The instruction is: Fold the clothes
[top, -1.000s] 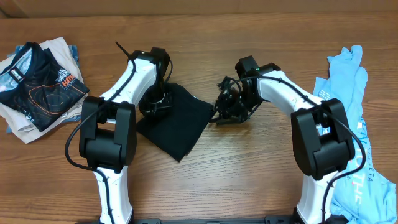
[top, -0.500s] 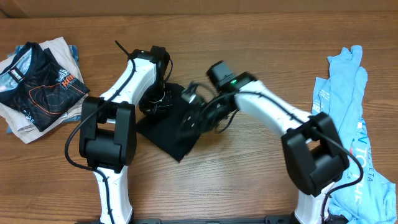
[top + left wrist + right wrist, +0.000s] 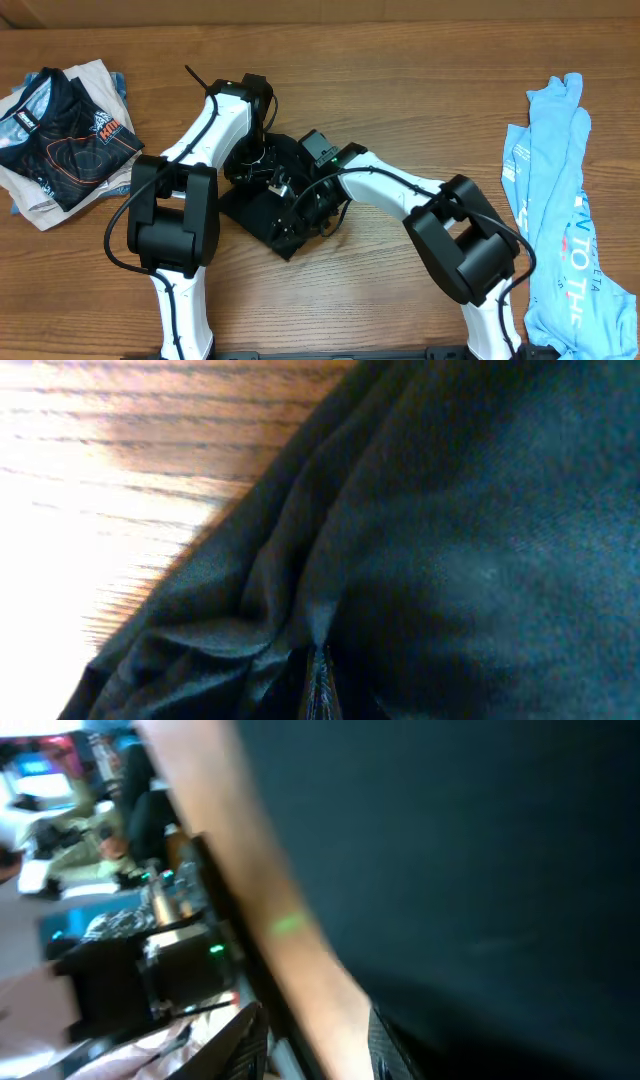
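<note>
The black T-shirt lies folded fairly flat at the table's middle. My left gripper presses down on its far left part. In the left wrist view its fingertips are shut, and wrinkles of black cloth gather into them. My right gripper hovers over the shirt's right half, wrist rolled sideways. In the blurred right wrist view its jaws stand apart with a strip of wood between them and black fabric against the right finger. The light blue tee lies crumpled at the far right.
A pile of clothes, a dark printed jersey on beige cloth, sits at the far left. Both arm bases stand at the front edge. Bare wooden table stretches behind and between the shirts.
My right arm swung left from the black shirt's right corner to above its front part. That corner no longer lies spread out to the right. The left gripper stayed in place.
</note>
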Robot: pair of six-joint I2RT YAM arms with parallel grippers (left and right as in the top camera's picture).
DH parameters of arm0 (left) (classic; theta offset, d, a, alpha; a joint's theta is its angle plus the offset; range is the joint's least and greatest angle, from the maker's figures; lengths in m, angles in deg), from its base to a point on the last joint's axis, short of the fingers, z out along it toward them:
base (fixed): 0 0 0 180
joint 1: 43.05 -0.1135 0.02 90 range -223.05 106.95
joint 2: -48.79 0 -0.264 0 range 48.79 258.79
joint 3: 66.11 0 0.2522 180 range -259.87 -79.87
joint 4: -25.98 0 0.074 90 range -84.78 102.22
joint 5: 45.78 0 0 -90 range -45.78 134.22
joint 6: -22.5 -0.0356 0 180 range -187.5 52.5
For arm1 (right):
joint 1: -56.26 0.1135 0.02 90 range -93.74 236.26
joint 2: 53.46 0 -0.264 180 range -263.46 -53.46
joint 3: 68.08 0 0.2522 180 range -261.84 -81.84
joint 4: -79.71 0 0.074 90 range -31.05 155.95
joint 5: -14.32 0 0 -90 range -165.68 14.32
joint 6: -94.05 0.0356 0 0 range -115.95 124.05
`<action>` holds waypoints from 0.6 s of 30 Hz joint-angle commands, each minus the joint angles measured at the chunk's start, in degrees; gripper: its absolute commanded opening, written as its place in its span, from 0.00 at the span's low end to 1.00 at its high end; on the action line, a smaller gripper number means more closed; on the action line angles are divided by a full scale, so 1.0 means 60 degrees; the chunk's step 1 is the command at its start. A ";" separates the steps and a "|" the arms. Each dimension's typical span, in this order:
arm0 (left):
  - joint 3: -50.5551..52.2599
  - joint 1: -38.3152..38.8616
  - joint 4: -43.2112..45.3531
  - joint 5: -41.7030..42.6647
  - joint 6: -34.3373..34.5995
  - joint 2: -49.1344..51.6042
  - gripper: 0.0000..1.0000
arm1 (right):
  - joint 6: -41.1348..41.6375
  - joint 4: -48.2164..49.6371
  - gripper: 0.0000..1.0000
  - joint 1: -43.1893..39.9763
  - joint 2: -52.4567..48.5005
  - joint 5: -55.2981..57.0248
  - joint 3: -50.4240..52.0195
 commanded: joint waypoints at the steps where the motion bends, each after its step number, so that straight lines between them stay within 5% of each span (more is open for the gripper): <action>1: -0.0178 0.0062 -0.0007 0.0153 0.0124 0.0033 0.08 | 0.0743 0.0153 0.36 -0.0036 -0.0229 0.1366 0.0055; 18: -0.0175 0.0062 -0.0051 -0.0393 0.0131 0.0033 0.08 | 0.2747 0.0215 0.36 -0.0069 -0.0237 0.3490 0.0055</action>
